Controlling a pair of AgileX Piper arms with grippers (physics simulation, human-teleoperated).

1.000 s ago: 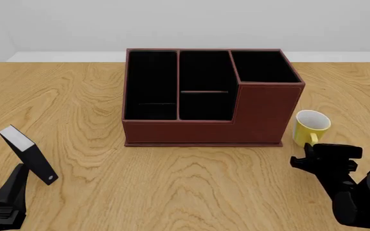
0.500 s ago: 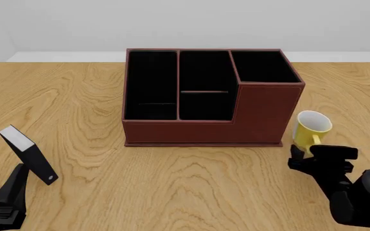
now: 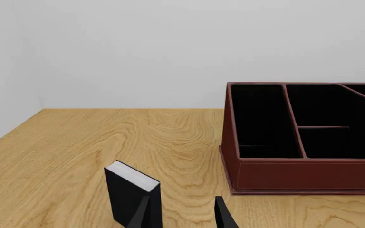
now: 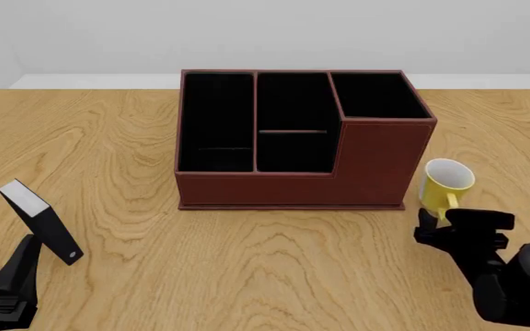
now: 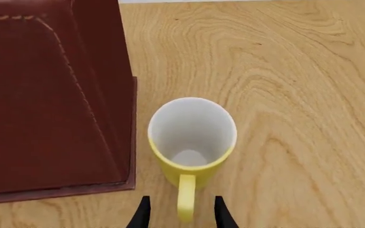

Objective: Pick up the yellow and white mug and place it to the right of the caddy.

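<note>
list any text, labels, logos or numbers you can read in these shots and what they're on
None: no readable text, label, brand, number or sign shows in any view.
The caddy has only plain stitched seams.
The yellow and white mug is blank inside and out.
The black-and-white book-like block shows a small pale dot near its lower corner, too small to read.
</note>
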